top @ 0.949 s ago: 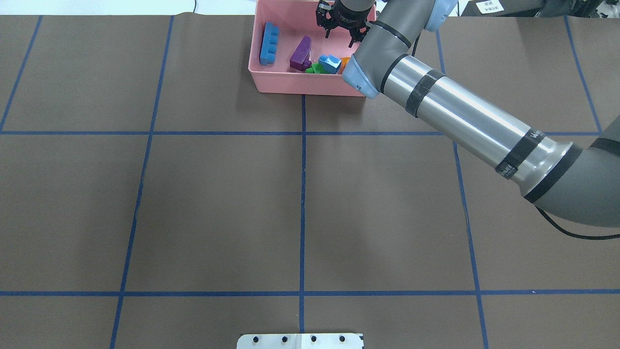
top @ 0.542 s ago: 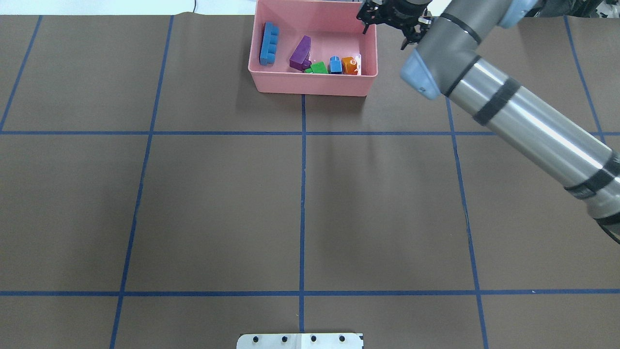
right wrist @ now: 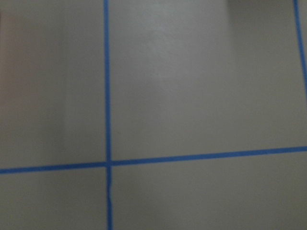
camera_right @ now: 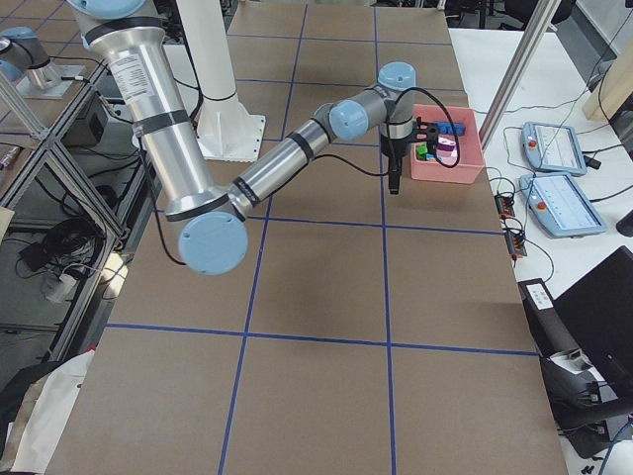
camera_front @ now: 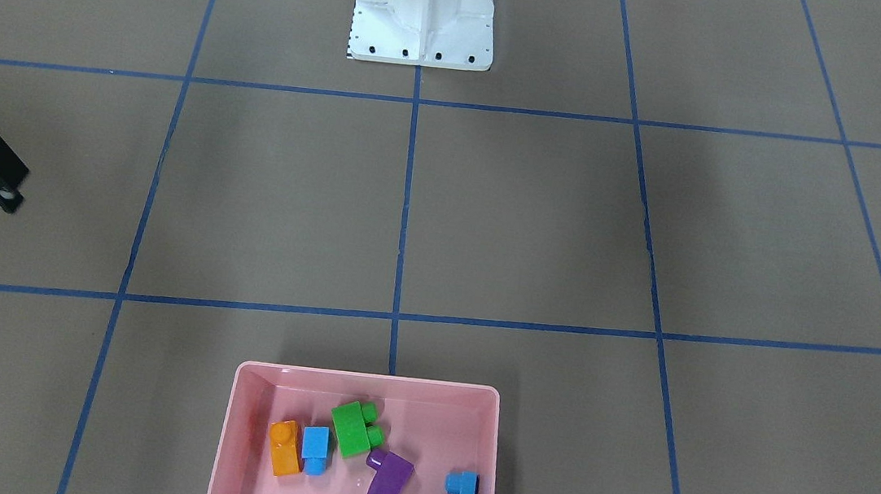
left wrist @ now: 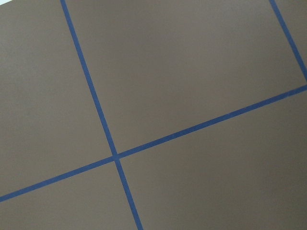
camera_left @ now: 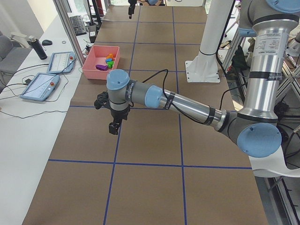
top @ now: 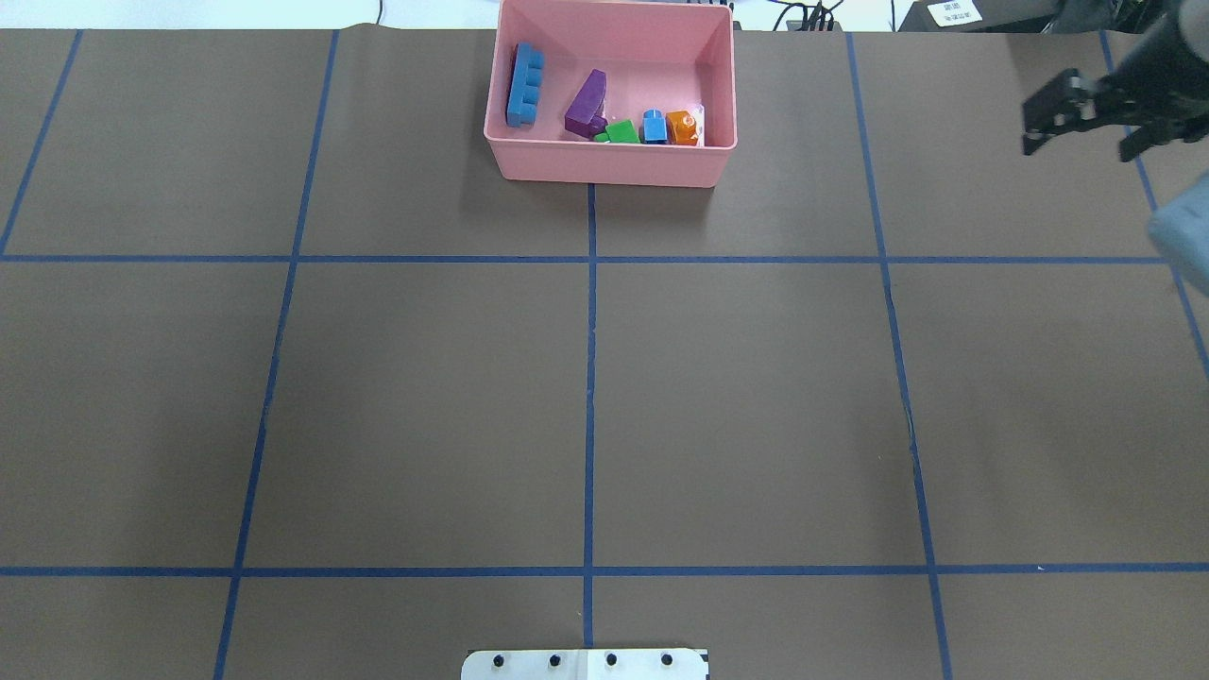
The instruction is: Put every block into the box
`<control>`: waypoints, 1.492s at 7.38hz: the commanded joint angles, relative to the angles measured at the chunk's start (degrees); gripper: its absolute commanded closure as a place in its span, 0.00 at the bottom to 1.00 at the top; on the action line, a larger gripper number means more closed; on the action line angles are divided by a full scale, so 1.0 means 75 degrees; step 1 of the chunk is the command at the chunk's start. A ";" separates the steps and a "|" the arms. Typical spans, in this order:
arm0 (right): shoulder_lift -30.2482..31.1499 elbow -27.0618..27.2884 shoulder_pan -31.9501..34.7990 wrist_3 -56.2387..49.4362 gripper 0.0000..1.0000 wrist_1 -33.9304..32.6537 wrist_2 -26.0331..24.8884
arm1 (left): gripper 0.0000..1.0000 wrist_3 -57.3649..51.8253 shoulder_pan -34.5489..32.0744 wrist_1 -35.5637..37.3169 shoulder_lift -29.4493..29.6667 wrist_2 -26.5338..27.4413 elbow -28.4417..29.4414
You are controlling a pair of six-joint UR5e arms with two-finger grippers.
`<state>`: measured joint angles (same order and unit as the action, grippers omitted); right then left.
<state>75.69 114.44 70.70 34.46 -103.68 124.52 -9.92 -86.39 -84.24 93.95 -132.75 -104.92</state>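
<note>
The pink box stands at the table's far middle and also shows in the front view. In it lie the long blue block, the purple slope, the green block, the light-blue cube and the orange block. My right gripper is open and empty, raised over the table far to the right of the box. My left gripper shows only in the exterior left view, high over the table. It is open.
The white robot base is at the table's near edge. Blue tape lines grid the brown table. Tablets lie on a side table beyond the box.
My right arm has swung from over the box far out to the right, gripper going from half open to fully open. The blocks stay in the box.
</note>
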 commanded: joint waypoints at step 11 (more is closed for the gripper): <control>0.1826 -0.0200 0.2561 -0.5380 0.00 -0.1493 0.1350 | 0.00 0.0268 -0.0048 0.0063 -0.0351 -0.0008 0.0231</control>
<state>89.41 113.11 89.95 -6.58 -115.01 134.79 -8.29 -86.79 -83.76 91.47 -132.73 -103.48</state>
